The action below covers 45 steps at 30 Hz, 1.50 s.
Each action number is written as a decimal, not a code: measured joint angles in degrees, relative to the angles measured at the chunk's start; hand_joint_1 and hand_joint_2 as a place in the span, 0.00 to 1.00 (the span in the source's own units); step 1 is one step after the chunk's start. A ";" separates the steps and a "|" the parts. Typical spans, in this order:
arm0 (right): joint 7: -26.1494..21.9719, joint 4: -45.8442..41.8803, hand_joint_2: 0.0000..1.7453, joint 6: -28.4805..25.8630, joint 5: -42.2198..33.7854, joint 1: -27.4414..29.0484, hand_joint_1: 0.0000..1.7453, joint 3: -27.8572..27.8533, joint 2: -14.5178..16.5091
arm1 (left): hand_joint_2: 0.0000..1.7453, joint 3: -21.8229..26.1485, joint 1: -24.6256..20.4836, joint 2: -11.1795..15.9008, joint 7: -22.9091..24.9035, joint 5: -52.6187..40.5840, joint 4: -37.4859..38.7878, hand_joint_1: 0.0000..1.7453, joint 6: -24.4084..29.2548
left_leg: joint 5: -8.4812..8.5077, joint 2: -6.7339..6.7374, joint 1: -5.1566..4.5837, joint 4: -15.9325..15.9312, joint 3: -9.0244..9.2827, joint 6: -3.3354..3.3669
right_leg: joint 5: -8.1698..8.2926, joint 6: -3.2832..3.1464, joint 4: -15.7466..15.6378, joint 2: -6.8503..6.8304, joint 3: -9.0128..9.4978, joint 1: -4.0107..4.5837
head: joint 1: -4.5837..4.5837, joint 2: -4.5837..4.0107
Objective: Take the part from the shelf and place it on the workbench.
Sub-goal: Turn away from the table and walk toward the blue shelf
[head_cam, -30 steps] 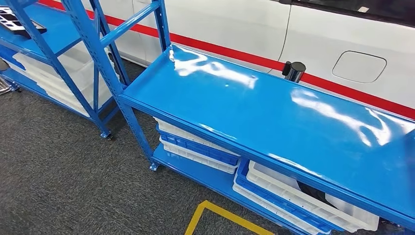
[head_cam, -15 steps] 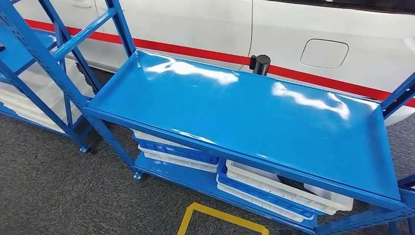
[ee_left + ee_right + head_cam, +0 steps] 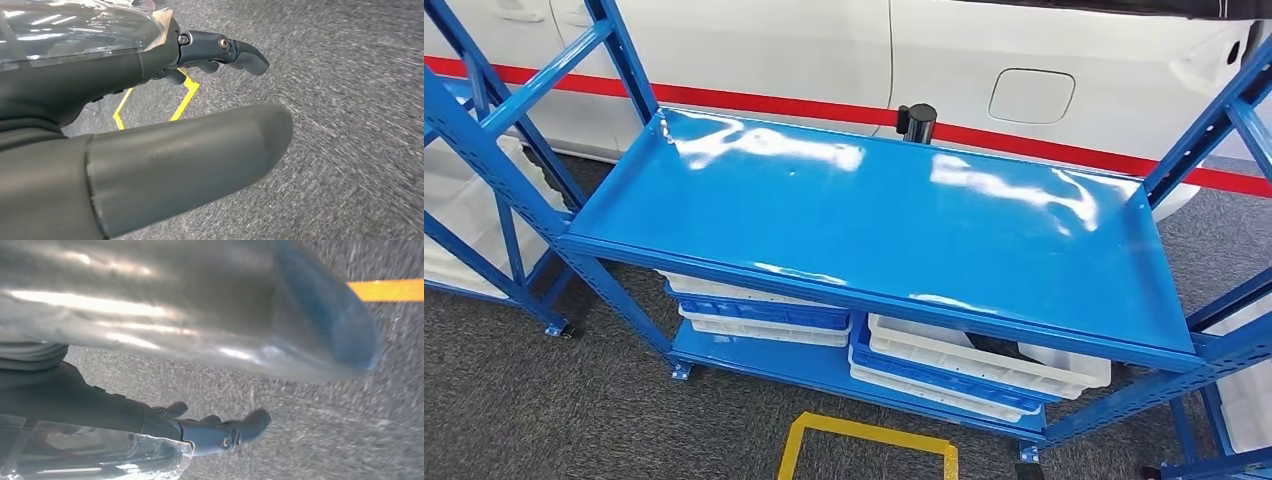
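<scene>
A blue metal bench (image 3: 874,220) with a glossy, bare top stands straight ahead in the head view, in front of a white car. My left hand (image 3: 100,80) hangs over grey carpet, its thick thumb (image 3: 200,145) well apart from the dark fingers (image 3: 225,50), with nothing between them. My right hand (image 3: 90,400) also hangs above the carpet, holding nothing, its thumb (image 3: 225,310) spread away from the fingers (image 3: 225,432).
White and blue trays (image 3: 764,312) (image 3: 984,365) are stacked on the bench's lower level. A black post (image 3: 916,122) stands behind it by the car (image 3: 754,50). Blue shelf uprights flank it left (image 3: 484,150) and right (image 3: 1224,120). A yellow floor marking (image 3: 864,445) lies in front.
The whole picture has shifted left, so the camera has turned right. The bench is now centred, and the left shelf has mostly slid out of the picture.
</scene>
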 joint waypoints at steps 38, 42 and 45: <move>-0.25 0.07 0.00 -1.24 0.77 -0.18 0.00 -0.90 -0.29 | 1.00 0.15 -0.12 0.15 -1.98 0.87 0.09 0.00 -0.89 | -1.77 0.98 -0.20 1.24 0.64 -1.93 | 3.62 -1.89 -11.51 -1.00 6.25 0.16 | 0.13 0.00; -0.37 0.07 0.00 -1.71 1.23 -0.22 0.00 -0.91 -0.33 | 0.25 0.19 -0.07 0.05 -1.93 0.98 0.15 0.00 -1.18 | -8.74 -1.84 0.08 14.07 -5.25 -2.77 | 3.93 -2.87 -11.59 0.19 6.30 -0.08 | -0.04 0.00; -1.08 0.07 0.00 -2.63 1.91 -0.15 0.00 -0.91 -0.35 | 1.00 0.27 0.04 0.05 -1.80 1.20 0.16 0.00 -1.09 | -7.27 -2.14 0.08 15.63 -6.48 -2.68 | 3.97 -2.94 -11.56 1.23 6.37 0.09 | -0.04 0.00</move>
